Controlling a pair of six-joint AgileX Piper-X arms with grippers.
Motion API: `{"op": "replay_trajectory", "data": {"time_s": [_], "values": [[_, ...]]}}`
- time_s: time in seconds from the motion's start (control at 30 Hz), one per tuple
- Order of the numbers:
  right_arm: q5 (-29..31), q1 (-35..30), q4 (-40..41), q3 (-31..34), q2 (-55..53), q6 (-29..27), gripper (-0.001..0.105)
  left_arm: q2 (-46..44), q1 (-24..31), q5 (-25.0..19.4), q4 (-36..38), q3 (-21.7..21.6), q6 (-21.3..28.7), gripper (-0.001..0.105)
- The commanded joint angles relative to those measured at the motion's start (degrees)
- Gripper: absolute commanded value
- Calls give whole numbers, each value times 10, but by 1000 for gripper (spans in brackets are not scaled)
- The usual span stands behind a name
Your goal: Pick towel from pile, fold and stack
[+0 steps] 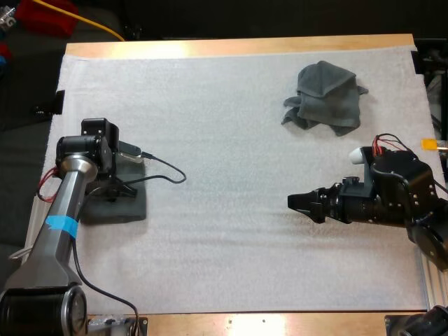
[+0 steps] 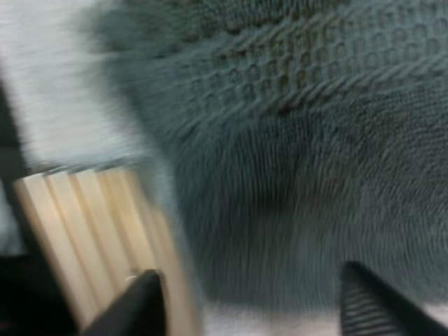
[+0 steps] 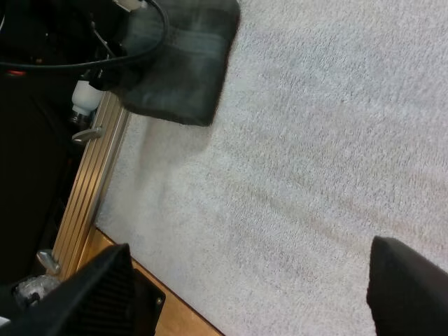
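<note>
The left hand (image 1: 115, 189), fingers apart, hangs over the flat folded towel (image 1: 129, 208) at the mat's (image 1: 224, 140) left edge. The crumpled towel (image 1: 325, 98), a shapeless lump, sits far right. The right hand (image 1: 301, 204) has its fingers apart too.

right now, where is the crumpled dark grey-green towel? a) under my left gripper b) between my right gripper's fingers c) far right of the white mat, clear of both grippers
c: the crumpled dark grey-green towel lies far right on the white mat, beyond the open right gripper; the left gripper is over a folded dark towel.
</note>
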Motion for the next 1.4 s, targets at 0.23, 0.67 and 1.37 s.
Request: {"op": "replay_trajectory", "data": {"time_s": [0.23, 0.67, 1.37], "values": [[-7, 1, -4, -1, -2, -2, 67, 1, -1, -3, 0, -3, -26, 65], [27, 1, -4, -1, -2, -30, 67, 1, -1, 235, 32, -3, -43, 65], [113, -171, 69, -1, -2, -179, 67, -123, -1, 375, 31, -3, -26, 65]]}}
